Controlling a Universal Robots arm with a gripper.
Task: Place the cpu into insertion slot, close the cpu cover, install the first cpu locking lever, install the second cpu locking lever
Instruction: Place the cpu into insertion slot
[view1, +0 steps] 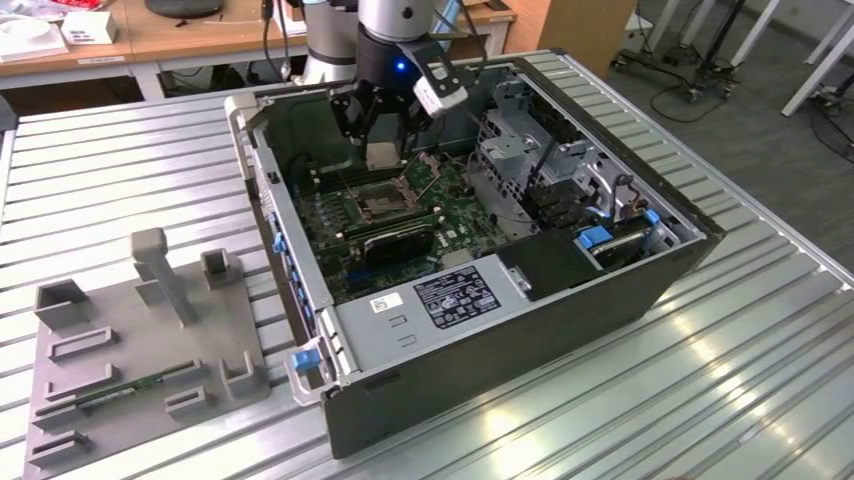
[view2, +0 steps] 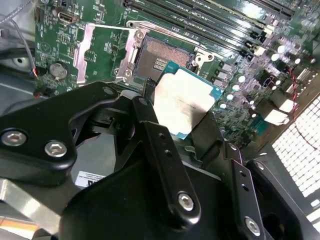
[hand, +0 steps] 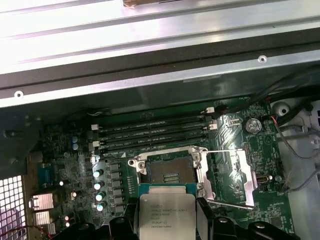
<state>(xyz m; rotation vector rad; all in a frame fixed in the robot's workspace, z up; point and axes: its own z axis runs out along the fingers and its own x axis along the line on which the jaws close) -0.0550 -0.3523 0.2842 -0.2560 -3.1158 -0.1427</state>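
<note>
Exterior view: the gripper (view1: 384, 138) is clamped on the cpu (view1: 384, 153) inside the computer case (view1: 534, 330), with the insertion slot (view1: 379, 203) at the cpu's six o'clock.
Second wrist view: the cpu (view2: 182, 97) is held just beside the bare insertion slot (view2: 162, 57).
First wrist view: the cpu cover (hand: 249, 177) lies swung open beside the insertion slot (hand: 170, 172).

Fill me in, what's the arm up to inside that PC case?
The arm has reached into the open computer case, and its gripper is shut on the cpu. It holds the chip over the motherboard, close to the insertion slot but not yet seated. The slot is empty with its contacts exposed, and the cpu cover is swung open to one side of it.
</note>
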